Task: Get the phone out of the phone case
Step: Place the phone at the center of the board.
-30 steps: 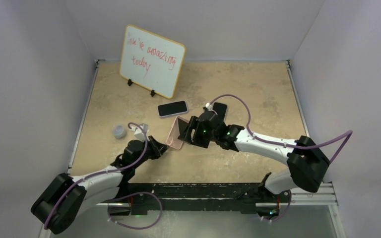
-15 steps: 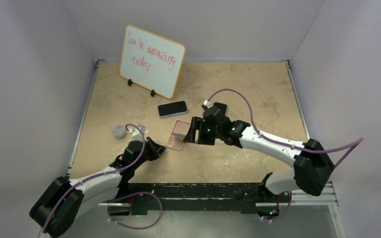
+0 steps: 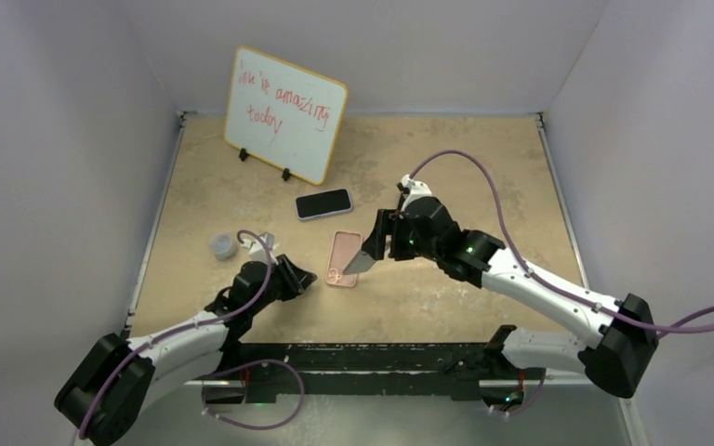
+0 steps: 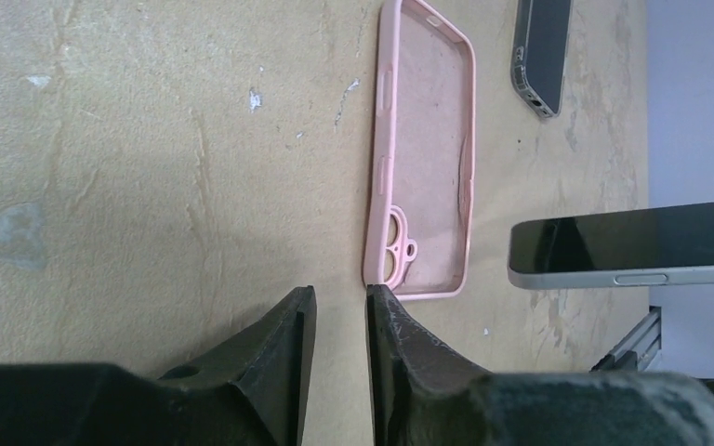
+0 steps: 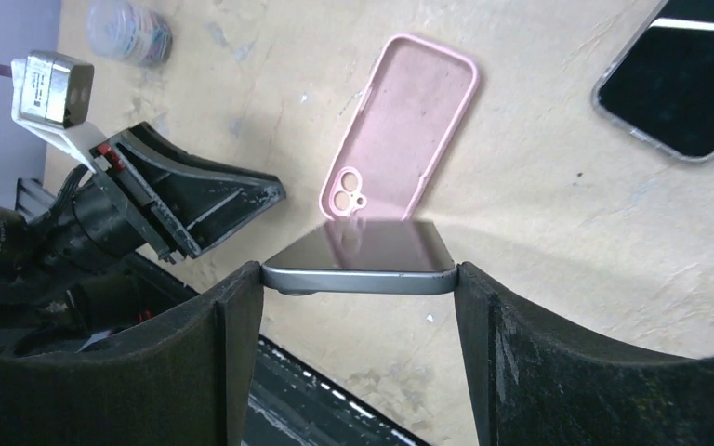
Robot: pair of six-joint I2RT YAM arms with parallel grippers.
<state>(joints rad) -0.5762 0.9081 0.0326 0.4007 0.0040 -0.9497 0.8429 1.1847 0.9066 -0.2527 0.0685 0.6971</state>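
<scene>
The pink phone case lies flat and empty on the table, hollow side up, also seen in the left wrist view. My right gripper is shut on the grey phone across its width and holds it well above the table to the right of the case. My left gripper sits at the case's camera-hole end. Its jaws stand a narrow gap apart with nothing between them. One fingertip is right at the case's corner.
A second phone in a clear case lies behind the pink case. A whiteboard stands at the back left. A small round container sits left of the left arm. White walls enclose the table.
The right gripper drew the phone out of the case and moved right with it. The case dropped from tilted to flat. The left gripper let go of it and opened slightly.
</scene>
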